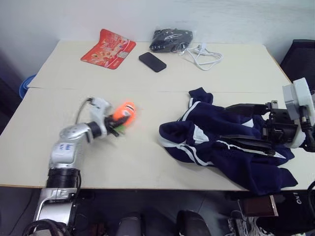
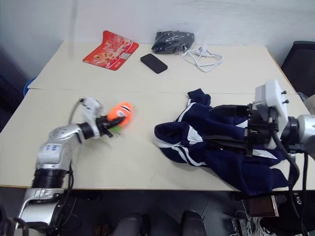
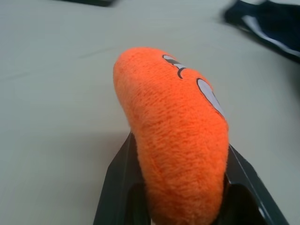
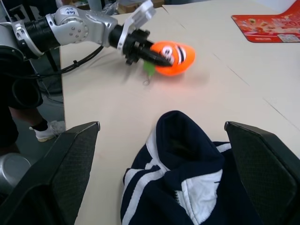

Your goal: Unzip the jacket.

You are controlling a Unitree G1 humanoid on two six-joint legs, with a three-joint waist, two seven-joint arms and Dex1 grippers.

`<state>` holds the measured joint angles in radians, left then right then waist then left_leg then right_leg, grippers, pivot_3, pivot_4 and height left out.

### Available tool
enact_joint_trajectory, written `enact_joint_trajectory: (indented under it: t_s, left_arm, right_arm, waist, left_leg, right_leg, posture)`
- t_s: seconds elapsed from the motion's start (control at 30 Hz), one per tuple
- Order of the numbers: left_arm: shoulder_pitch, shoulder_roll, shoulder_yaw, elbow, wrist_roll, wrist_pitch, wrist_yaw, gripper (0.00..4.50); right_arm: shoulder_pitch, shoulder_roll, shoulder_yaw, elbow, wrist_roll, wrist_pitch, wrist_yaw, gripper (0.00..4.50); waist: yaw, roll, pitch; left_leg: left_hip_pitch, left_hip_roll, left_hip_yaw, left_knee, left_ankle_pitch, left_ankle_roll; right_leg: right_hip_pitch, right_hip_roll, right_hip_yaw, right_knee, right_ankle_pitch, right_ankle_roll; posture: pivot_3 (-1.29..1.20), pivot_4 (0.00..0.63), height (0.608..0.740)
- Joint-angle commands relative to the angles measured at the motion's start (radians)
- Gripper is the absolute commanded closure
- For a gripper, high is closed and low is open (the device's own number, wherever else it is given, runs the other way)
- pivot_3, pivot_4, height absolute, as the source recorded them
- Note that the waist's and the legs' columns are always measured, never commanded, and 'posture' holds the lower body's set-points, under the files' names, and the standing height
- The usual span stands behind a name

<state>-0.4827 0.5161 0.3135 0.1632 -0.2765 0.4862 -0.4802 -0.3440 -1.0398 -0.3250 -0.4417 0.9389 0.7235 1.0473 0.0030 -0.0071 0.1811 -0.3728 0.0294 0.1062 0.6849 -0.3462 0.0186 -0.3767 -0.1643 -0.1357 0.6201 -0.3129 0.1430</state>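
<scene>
Our right gripper (image 1: pixel 236 125), jaws wide, hangs over the jacket (image 1: pixel 221 147) crumpled at the frame's lower right (nearer than our left gripper (image 1: pixel 118 123), clamped on an orange toy (image 1: pixel 125 112) at centre left).

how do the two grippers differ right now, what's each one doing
The left gripper is closed on an orange plush toy, out over bare table; the right gripper holds nothing. The left's fingers pinch the toy; the right's stand wide apart, reaching over the crumpled navy jacket. Both have black fingers and lie roughly level above the tabletop.
</scene>
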Motion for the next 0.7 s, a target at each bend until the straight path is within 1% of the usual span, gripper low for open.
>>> enact_joint_trajectory:
  t_s: [0.03, 0.07, 0.13, 0.27, 0.37, 0.5, 0.63, 0.67, 0.7]
  left_arm:
    - [0.083, 0.047, 0.21, -0.023, 0.004, 0.001, 0.175, 3.22]
    - [0.117, 0.061, 0.259, -0.017, 0.002, -0.002, 0.201, 3.22]
    - [0.178, 0.083, 0.316, -0.001, 0.0, -0.014, 0.222, 3.22]
    - [0.237, 0.093, 0.354, 0.027, 0.009, -0.021, 0.275, 3.22]
    - [0.257, 0.092, 0.371, 0.042, -0.004, -0.011, 0.295, 2.64]
    - [0.304, 0.094, 0.361, 0.015, -0.016, 0.016, 0.276, 1.33]
    - [0.334, 0.112, 0.397, -0.022, -0.043, 0.037, 0.274, 0.19]
    - [0.339, 0.127, 0.405, -0.036, -0.059, 0.053, 0.255, 0.02]
    - [0.345, 0.137, 0.41, -0.047, -0.072, 0.064, 0.242, 0.02]
  right_arm:
    - [-0.047, 0.022, 0.026, -0.018, -0.008, -0.026, -0.004, 0.0]
    - [-0.062, 0.031, 0.043, -0.015, -0.014, -0.031, -0.002, 0.0]
    - [-0.092, 0.049, 0.073, -0.003, -0.025, -0.037, 0.003, 0.0]
    - [-0.137, 0.077, 0.121, 0.025, -0.053, -0.047, 0.013, 0.0]
    - [-0.157, 0.091, 0.155, 0.045, -0.079, -0.059, 0.033, 0.0]
    - [-0.185, 0.099, 0.177, 0.07, -0.099, -0.065, 0.055, 0.0]
    - [-0.204, 0.101, 0.183, 0.082, -0.107, -0.062, 0.069, 0.0]
    - [-0.204, 0.101, 0.184, 0.084, -0.111, -0.064, 0.073, 0.0]
    - [-0.203, 0.101, 0.183, 0.083, -0.114, -0.064, 0.075, 0.0]
  waist:
    - [-0.006, 0.0, 0.0]
    - [-0.009, -0.001, 0.0]
    - [-0.006, -0.002, 0.0]
    - [0.017, -0.004, 0.0]
    - [0.024, -0.007, -0.002]
    - [0.018, -0.007, -0.002]
    - [0.009, -0.007, -0.002]
    - [0.007, -0.008, -0.002]
    - [0.006, -0.008, -0.002]
  left_leg:
    - [0.0, 0.0, 0.0, 0.0, 0.0, 0.0]
    - [0.0, 0.001, 0.0, 0.0, 0.0, 0.0]
    - [0.0, 0.001, 0.0, -0.001, 0.0, 0.0]
    - [0.0, 0.001, -0.001, 0.0, 0.0, 0.001]
    - [0.0, 0.001, -0.001, 0.001, -0.001, 0.001]
    - [0.0, 0.001, -0.001, 0.0, -0.001, 0.001]
    - [0.0, 0.002, 0.0, 0.0, -0.001, 0.0]
    - [0.0, 0.002, 0.0, 0.0, -0.001, 0.0]
    - [0.0, 0.002, 0.0, 0.0, -0.001, 0.0]
  right_leg:
    - [0.0, 0.0, 0.0, 0.0, 0.0, 0.0]
    - [0.0, 0.0, 0.0, 0.0, 0.0, 0.0]
    - [0.0, 0.0, 0.0, 0.0, 0.0, 0.0]
    - [0.0, -0.002, 0.0, 0.0, 0.0, 0.0]
    - [0.001, -0.003, 0.0, 0.0, 0.0, 0.0]
    - [0.0, -0.003, 0.0, 0.0, 0.0, 0.0]
    - [0.0, -0.001, 0.0, 0.0, 0.0, 0.0]
    - [0.0, -0.001, 0.0, 0.0, 0.0, 0.0]
    - [0.0, -0.001, 0.0, 0.0, 0.0, 0.0]
  posture:
    - [0.0, 0.15, 0.74]
    - [0.0, 0.15, 0.74]
    - [0.0, 0.15, 0.74]
    - [0.0, 0.15, 0.74]
    - [0.0, 0.15, 0.74]
    - [0.0, 0.15, 0.74]
    - [0.0, 0.15, 0.74]
    - [0.0, 0.15, 0.74]
    - [0.0, 0.15, 0.74]
